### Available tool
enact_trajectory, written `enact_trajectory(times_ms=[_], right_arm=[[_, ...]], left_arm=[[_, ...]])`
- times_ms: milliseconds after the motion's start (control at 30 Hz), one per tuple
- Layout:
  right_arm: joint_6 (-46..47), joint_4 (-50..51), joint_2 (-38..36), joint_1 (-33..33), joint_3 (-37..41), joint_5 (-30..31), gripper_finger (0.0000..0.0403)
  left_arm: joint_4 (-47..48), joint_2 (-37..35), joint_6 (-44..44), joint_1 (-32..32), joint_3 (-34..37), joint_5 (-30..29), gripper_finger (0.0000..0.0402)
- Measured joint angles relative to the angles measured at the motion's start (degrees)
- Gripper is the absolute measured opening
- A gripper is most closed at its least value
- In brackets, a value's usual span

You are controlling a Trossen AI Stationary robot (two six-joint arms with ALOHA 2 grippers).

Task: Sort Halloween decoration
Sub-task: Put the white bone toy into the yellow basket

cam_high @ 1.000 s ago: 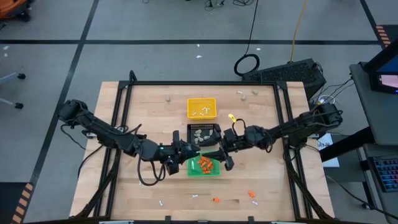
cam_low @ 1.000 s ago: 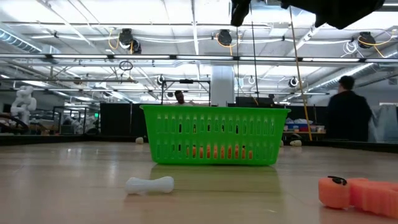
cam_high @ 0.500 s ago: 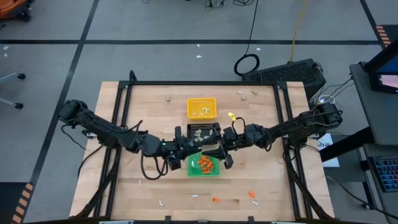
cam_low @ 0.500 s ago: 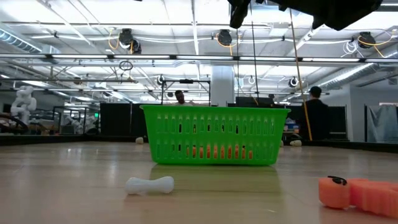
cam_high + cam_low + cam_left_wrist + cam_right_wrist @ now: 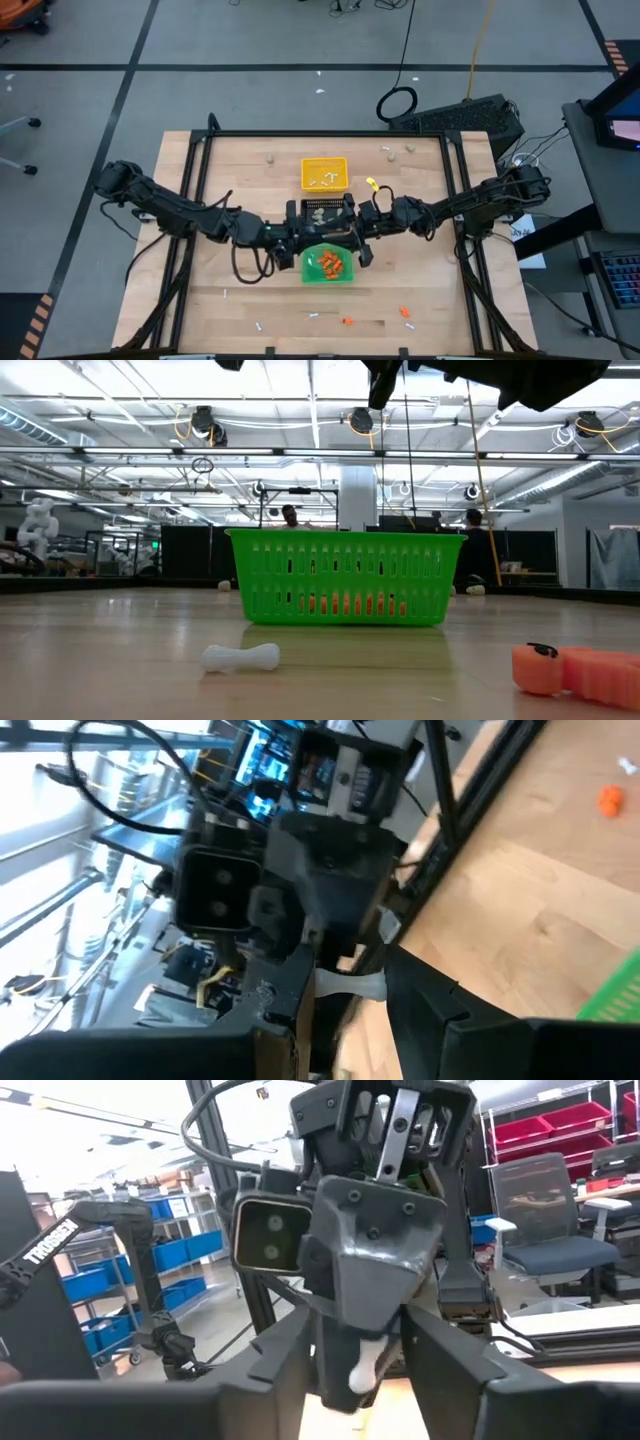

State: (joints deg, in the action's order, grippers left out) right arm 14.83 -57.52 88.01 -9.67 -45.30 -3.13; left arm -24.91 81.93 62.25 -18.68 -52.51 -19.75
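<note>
So, the counter (image 5: 200, 300) first: both my arms reach in from the sides and meet in the middle, over the seam between the black tray (image 5: 345, 203) and the green tray (image 5: 306, 272), with the yellow tray (image 5: 305, 175) just past the black one.

What's new: my left arm has slid in toward the centre over the last second, so the two wrists now face each other nose to nose. My left fingers (image 5: 430, 1005) are clamped on a thin white stick (image 5: 352, 985). My right fingers (image 5: 450, 1355) have narrowed a bit but are still apart, one on each side of the stick's free end, not pinching it as far as I can tell.

To me that reads as a handover starting, probably so the right arm can carry the stick to the yellow tray, where other white ones lie.

Still plenty left: loose orange bits (image 5: 405, 312), another stick (image 5: 240, 656) and some beige lumps (image 5: 268, 157) sit out on the wood.
</note>
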Motion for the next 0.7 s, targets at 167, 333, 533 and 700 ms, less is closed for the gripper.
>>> enact_trajectory(times_ms=[167, 333, 533, 700], right_arm=[[-0.7, 0.3, 0.0, 0.0, 0.0, 0.0, 0.0096], [-1.4, 0.5, 0.0, 0.0, 0.0, 0.0, 0.0049], [-2.5, 0.5, 0.0, 0.0, 0.0, -0.1, 0.0006], [-3.7, 0.3, 0.0, 0.0, 0.0, -0.1, 0.0006]], left_arm=[[-0.3, 0.0, 0.0, 0.1, 0.0, 0.0, 0.0096], [-0.2, 0.0, 0.1, 0.1, 0.0, 0.0, 0.0096], [-0.5, 0.0, 0.2, 0.0, 0.0, -0.5, 0.0097], [-1.1, 0.0, -1.0, 0.1, 0.0, -1.9, 0.0143]])
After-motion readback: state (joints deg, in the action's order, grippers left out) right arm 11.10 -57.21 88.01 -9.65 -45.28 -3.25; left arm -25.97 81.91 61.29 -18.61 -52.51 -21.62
